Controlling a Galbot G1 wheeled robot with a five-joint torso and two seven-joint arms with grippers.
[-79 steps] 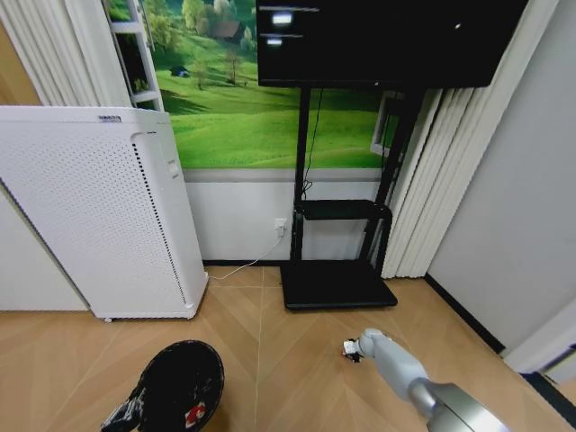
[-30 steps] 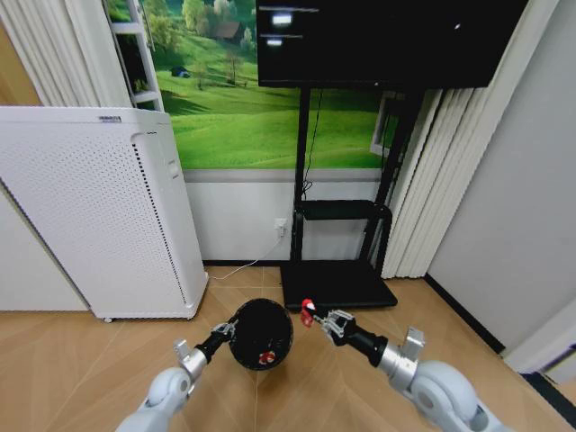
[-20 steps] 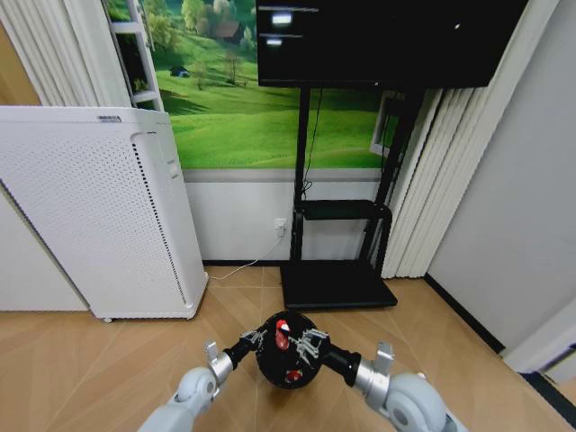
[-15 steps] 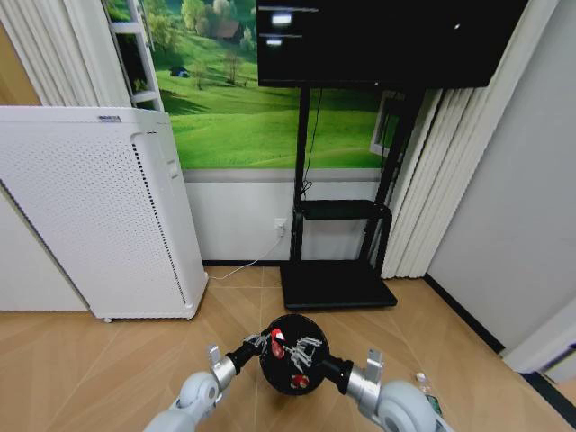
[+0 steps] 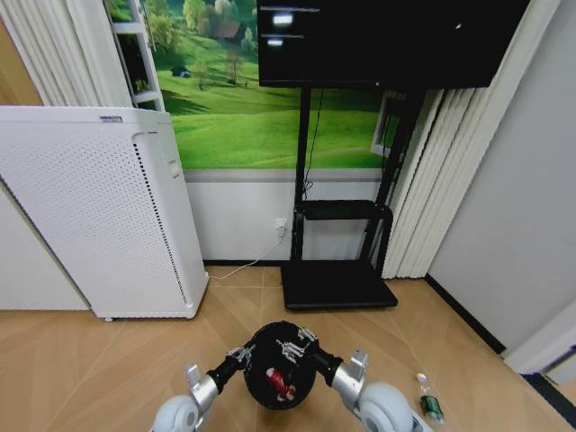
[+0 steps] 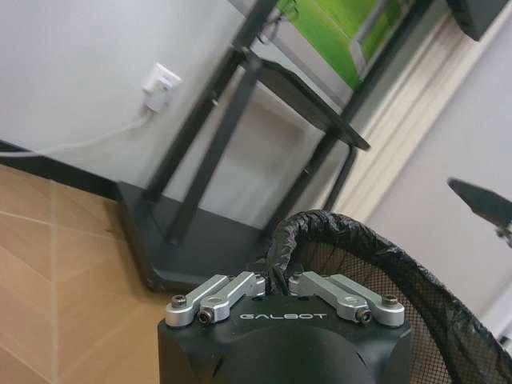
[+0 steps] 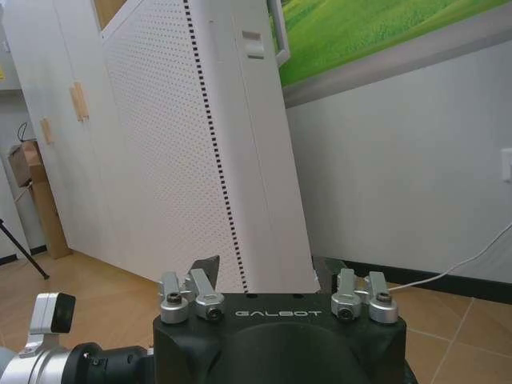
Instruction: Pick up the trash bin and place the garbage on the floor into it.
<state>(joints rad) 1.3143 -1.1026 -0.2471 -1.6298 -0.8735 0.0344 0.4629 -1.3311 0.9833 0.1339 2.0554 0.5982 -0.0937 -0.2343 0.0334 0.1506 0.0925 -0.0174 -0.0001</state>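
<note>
The black trash bin (image 5: 301, 382) hangs low above the wooden floor (image 5: 99, 360), its mouth tilted toward me. My left gripper (image 5: 243, 354) is shut on its bagged rim (image 6: 276, 254). Just over the bin's mouth, my right gripper (image 5: 292, 346) stands open with nothing between its fingers (image 7: 206, 268). Red and white garbage (image 5: 280, 382) lies inside the bin. A small clear bottle with a green label (image 5: 429, 401) lies on the floor to the right.
A tall white perforated cabinet (image 5: 99, 207) stands at the left, also seen behind my right gripper (image 7: 216, 144). A black screen stand with a flat base (image 5: 335, 283) sits ahead by the wall. Curtains (image 5: 423, 180) and a grey wall close the right side.
My right gripper carried a red packet over the bin and opened; the packet now lies inside. Both arms and the bin shifted a little to the left.
</note>
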